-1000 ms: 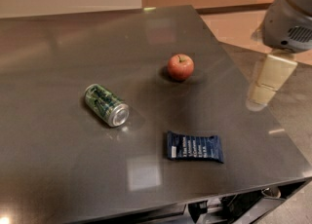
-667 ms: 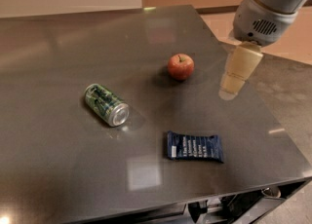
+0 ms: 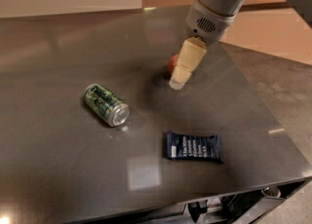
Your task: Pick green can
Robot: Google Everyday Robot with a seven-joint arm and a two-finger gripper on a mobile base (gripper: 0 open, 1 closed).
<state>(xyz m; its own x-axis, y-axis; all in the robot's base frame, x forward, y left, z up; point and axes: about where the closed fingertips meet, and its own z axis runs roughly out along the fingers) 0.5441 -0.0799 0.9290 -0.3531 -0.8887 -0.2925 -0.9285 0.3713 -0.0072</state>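
Observation:
The green can point(image 3: 106, 104) lies on its side on the dark table point(image 3: 58, 159), left of centre, its silver end facing the front right. My gripper point(image 3: 177, 81) hangs from the grey arm coming in at the top right. Its cream fingers point down over the middle of the table, in front of a red apple point(image 3: 172, 64) that it mostly hides. The gripper is well to the right of the can and apart from it, holding nothing that I can see.
A flat dark blue snack packet point(image 3: 194, 146) lies near the table's front right. The table's right edge point(image 3: 273, 116) and front edge point(image 3: 195, 198) drop off to the floor. A wall runs behind the table.
The arm and gripper have moved left from the table's right edge toward the centre, now covering most of the apple. The can, apple and packet have not moved.

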